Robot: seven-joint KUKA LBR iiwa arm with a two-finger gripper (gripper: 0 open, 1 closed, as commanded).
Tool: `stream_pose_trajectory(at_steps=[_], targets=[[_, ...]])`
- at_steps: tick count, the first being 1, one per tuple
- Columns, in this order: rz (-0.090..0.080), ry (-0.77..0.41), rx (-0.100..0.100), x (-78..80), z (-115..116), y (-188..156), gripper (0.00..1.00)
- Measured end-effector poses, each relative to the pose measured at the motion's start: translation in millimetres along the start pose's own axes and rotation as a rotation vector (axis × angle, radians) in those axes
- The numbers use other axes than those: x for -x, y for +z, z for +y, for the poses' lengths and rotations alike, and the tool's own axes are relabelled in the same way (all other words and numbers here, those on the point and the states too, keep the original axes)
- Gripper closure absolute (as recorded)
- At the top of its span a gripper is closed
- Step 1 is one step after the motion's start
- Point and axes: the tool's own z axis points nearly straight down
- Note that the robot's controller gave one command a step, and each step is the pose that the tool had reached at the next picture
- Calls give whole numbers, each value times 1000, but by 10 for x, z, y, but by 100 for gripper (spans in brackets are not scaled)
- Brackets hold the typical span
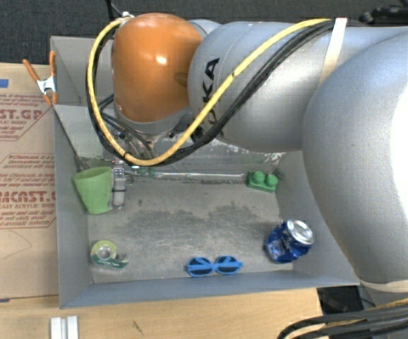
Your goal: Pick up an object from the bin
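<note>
Bin seen from above, arm entering from the right. A green cup [93,189] lies at the left side of the grey metal bin [190,221], close to its left wall, with its wider end toward the far wall (whether it stands upright or is tipped cannot be told). The tool [119,188] is low in the bin, just beside the cup's right edge and seemingly touching it. Whether the tool is wide, narrow or holding anything cannot be told, since the wrist hides most of it.

Above the tool sits the orange cover [151,62] of the wrist, ringed by yellow and black cables [260,48] that run back along the grey arm [359,119].

A small tape roll [109,254] lies in the near left corner, below the cup and apart from it. A blue plastic piece [213,265] made of two joined ovals rests along the near wall. A crushed blue can [289,242] lies toward the near right. A small green block [262,181] lies to the right, near the far wall, well apart from the cup.
</note>
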Motion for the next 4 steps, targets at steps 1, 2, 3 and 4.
stream_pose_trajectory(at_steps=[1,2,3,4], targets=[[-3,-95,-1,112,-104,1564,0],[-6,-95,3,121,-87,1516,100],[-14,-58,3,-156,-384,316,100],[-16,-47,2,-125,-652,-400,100]])
